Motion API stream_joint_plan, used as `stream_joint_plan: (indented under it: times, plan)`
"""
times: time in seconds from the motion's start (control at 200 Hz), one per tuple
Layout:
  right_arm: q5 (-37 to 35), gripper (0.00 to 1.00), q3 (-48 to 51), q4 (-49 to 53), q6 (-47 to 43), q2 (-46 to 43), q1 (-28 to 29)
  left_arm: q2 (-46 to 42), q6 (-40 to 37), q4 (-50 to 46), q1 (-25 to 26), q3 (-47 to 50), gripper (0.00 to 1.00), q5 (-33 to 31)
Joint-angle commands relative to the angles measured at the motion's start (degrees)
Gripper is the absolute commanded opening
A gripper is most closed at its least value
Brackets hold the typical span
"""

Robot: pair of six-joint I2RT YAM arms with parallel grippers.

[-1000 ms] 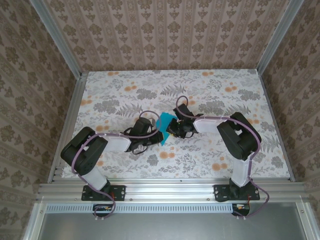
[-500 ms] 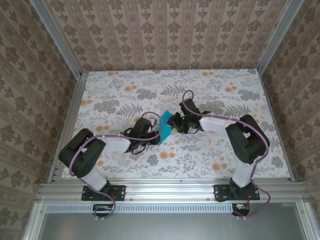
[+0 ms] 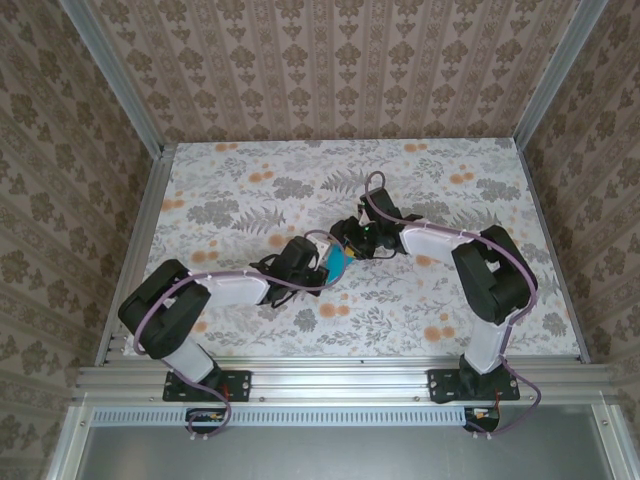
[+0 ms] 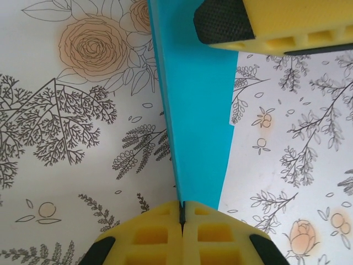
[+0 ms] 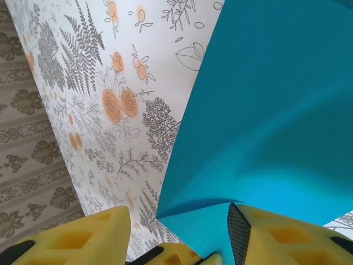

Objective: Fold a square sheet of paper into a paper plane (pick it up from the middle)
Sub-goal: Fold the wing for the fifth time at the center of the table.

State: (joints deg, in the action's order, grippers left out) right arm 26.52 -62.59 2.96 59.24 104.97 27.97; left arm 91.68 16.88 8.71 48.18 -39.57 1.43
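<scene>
The square sheet of paper (image 3: 338,262) is teal-blue, folded and standing on edge mid-table between the two grippers. My left gripper (image 3: 318,264) is shut on its near end; in the left wrist view the yellow pads (image 4: 160,234) pinch the paper's folded edge (image 4: 198,110) at the gripper's tip (image 4: 182,212). My right gripper (image 3: 352,240) stands open at the paper's far end. Its fingertips (image 5: 71,237) are spread wide in the right wrist view around the gap (image 5: 176,232), and the curved paper (image 5: 265,99) rests against the right-hand finger. That finger also appears as a yellow finger (image 4: 276,22) in the left wrist view.
The table (image 3: 230,190) has a white floral cover and is walled by patterned panels on three sides. An aluminium rail (image 3: 330,380) runs along the near edge by the arm bases.
The right gripper has opened and let go of the paper, shifting slightly back. The left gripper has closed on the paper, and the sheet looks narrower from above.
</scene>
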Motion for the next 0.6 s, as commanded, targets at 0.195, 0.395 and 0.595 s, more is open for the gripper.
stream_joint_plan:
  times: [0.195, 0.395, 0.595]
  plan:
    - [1.6, 0.52, -6.2, 10.6, -3.9, 4.8, -0.4, 2.6, -5.8, -4.3, 2.6, -2.9, 0.02, -6.0]
    - [0.6, 0.45, -9.1, 14.9, -4.1, 7.3, -0.4, 3.1, -7.5, -4.4, 3.8, -3.2, 0.02, -8.0]
    - [2.1, 0.49, -10.0, 13.9, -3.1, 7.8, -0.5, 3.3, -9.3, -4.2, 5.2, -3.2, 0.01, -9.8]
